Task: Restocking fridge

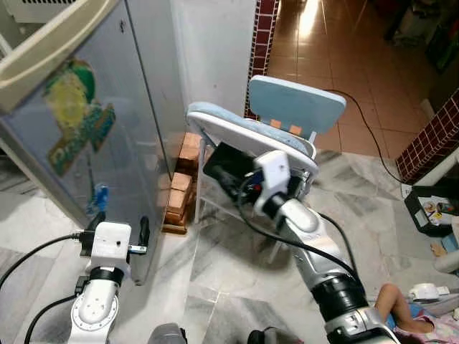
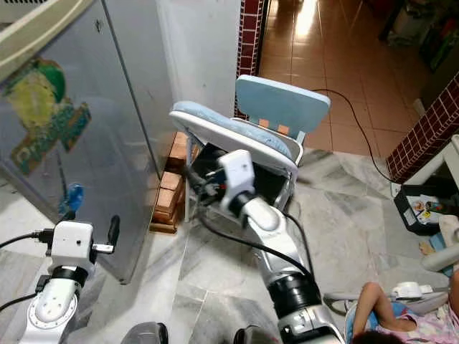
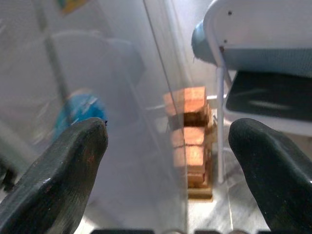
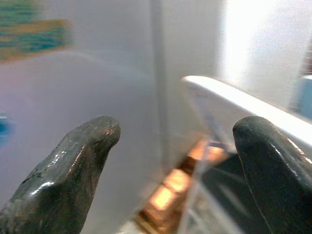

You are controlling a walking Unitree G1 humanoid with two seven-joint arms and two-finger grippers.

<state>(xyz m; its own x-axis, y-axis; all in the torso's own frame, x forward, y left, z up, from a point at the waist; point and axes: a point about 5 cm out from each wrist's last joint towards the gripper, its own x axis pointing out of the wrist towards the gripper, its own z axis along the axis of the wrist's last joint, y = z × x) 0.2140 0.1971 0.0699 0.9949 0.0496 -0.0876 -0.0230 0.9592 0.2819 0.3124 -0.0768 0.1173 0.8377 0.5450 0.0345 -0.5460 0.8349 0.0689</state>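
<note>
Standing at the closed fridge (image 1: pixel 107 122), nothing in either gripper yet.

Looks like the approach step to me: the door's shut, with a sticker (image 1: pixel 75 115) on it, and I can't see any groceries, so my guess is the next move is getting a finger on the door edge and pulling it open. The left gripper (image 1: pixel 122 233) is low, just beside the fridge's front corner, fingers spread wide and empty. The right gripper (image 4: pixel 170 161) is also wide open and empty, held out near the chair (image 1: pixel 287 115) that sits right of the fridge. Some bricks (image 1: pixel 179 193) are stacked between fridge and chair. Floor's grey marble here, brown tile further back, and a person's leg (image 1: pixel 394 301) shows at bottom right.
</note>
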